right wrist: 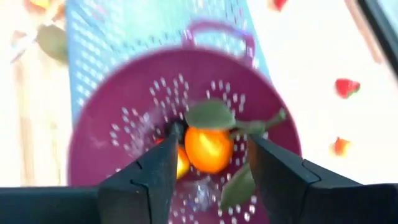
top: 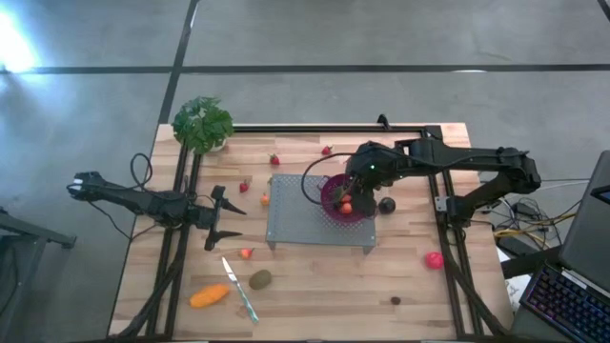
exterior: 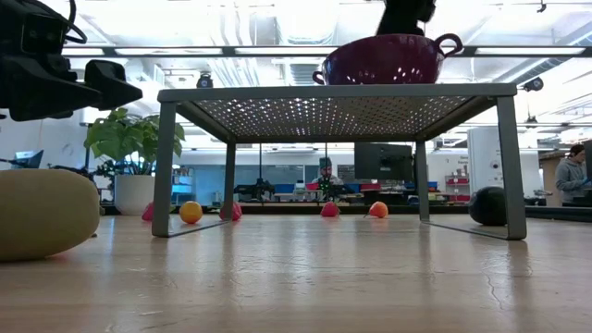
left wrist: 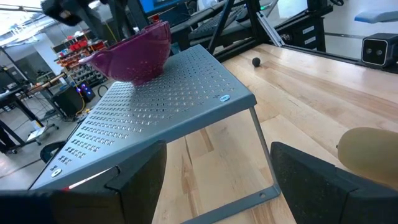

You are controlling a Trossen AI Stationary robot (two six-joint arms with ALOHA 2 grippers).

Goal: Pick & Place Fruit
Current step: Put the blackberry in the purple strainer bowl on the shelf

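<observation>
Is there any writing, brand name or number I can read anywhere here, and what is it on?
No text can be read in any view.
The purple colander, the metal rack and the wooden table carry no visible labels.
The screens and shelves in the room behind the table, seen in the low view, are too small and blurred to read.
The keyboard beside the table has glowing keys, but their characters are too small to read.

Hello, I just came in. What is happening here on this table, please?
The robot is collecting fruit into a purple colander that stands on a perforated metal stand. The right claw is over the colander, part open above a small orange fruit. The left claw waits open beside the stand. Strawberries lie on the table.
</observation>
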